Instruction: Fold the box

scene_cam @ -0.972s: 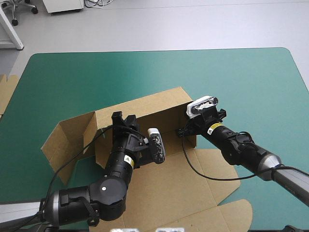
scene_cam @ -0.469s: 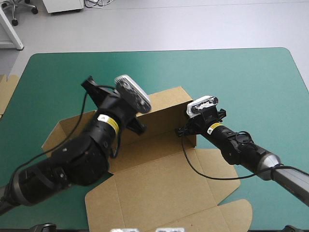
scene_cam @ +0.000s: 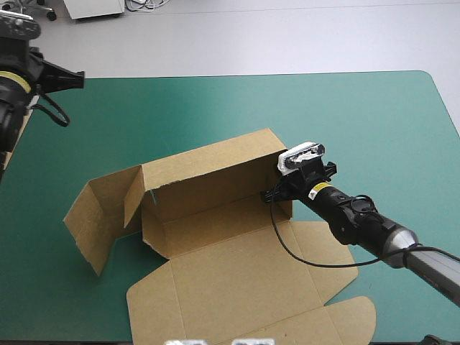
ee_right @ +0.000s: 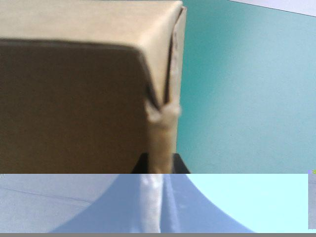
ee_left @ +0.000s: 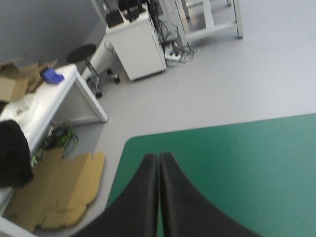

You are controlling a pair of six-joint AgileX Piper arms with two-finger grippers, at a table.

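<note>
The brown box (scene_cam: pixel 223 248) lies in the middle of the teal-green table, its long rear wall (scene_cam: pixel 215 162) raised, its left flaps standing and its lid flat toward the front edge. My right gripper (scene_cam: pixel 277 192) is shut on the box's right end wall. In the right wrist view that wall's edge (ee_right: pixel 160 128) runs between the black fingers of the right gripper (ee_right: pixel 160 165). My left arm (scene_cam: pixel 18 68) is raised over the table's far left corner, well away from the box. In its wrist view the left gripper (ee_left: pixel 159 160) is shut and holds nothing.
More brown board (scene_cam: pixel 10 136) shows at the table's left edge, and lies beyond the table's corner as flat brown board (ee_left: pixel 59 195) in the left wrist view. Bare teal-green cover (scene_cam: pixel 374 122) stretches behind and to the right of the box.
My left arm has lifted off the box's rear wall and swung up to the far left corner. The right gripper and the box have stayed put.
</note>
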